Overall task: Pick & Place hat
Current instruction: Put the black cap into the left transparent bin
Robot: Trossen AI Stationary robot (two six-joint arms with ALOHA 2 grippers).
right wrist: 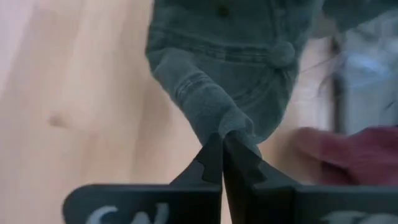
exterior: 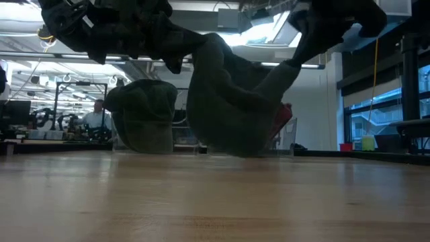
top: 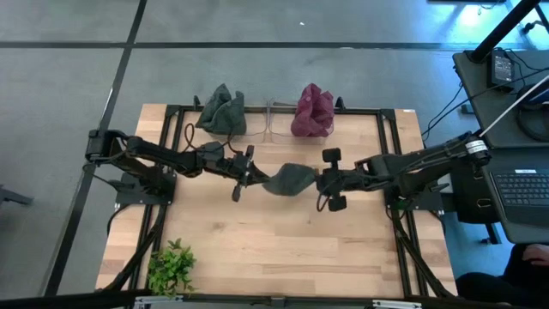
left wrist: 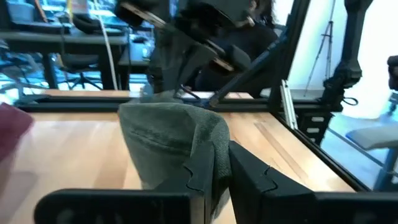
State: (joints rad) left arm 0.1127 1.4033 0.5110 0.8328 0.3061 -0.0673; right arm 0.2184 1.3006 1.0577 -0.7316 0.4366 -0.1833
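A grey-green denim cap (top: 290, 178) hangs between my two grippers over the middle of the table. My left gripper (top: 260, 180) is shut on its left side and my right gripper (top: 320, 181) is shut on its right side. In the low view the cap (exterior: 232, 101) sags below both grippers, and I cannot tell whether its lowest part touches the wood. The right wrist view shows the cap's top button (right wrist: 283, 53). My left gripper (left wrist: 217, 155) pinches the cap's left-hand edge (left wrist: 208, 140) between its two fingers, coming level from the table's left. The cloth stands up in front of the fingers. My right gripper (right wrist: 222, 140) pinches a bunched fold of the cap (right wrist: 214, 112), several layers, at the fingers' free ends, coming from the table's right. The cap hangs slack between the two holds.
A darker green hat (top: 221, 112) and a maroon hat (top: 313, 112) sit at the table's far edge, with a thin wire stand (top: 270, 120) between them. A small green plant (top: 171, 268) stands at the near left corner. Bare wood lies on the near side of the grippers.
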